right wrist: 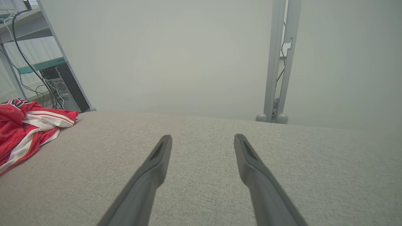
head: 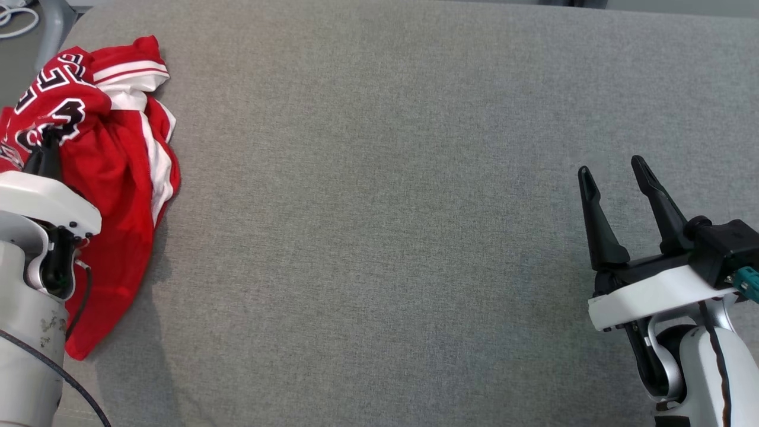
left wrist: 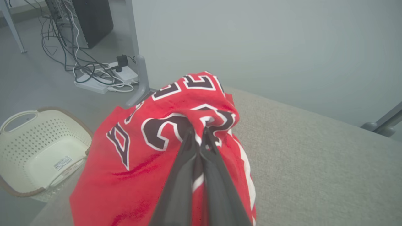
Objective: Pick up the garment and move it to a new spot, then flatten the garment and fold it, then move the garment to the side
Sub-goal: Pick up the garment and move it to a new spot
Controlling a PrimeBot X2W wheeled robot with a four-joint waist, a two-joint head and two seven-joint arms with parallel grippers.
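I see the left gripper (left wrist: 197, 129) clamped on a bunched fold of the red garment (left wrist: 138, 169), which lies crumpled at the far left edge of the grey surface (head: 379, 237). The right gripper (head: 611, 167) has its fingers spread and hangs over the surface's right side, well apart from the garment. A white basket (left wrist: 37, 150) is on the floor beside the surface.

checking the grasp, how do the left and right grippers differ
The left gripper has fingers shut on the red and white jersey; the right gripper has fingers spread, holding nothing. On the grey fabric surface, the left is at the left edge, the right near the right. Both have long dark fingers.
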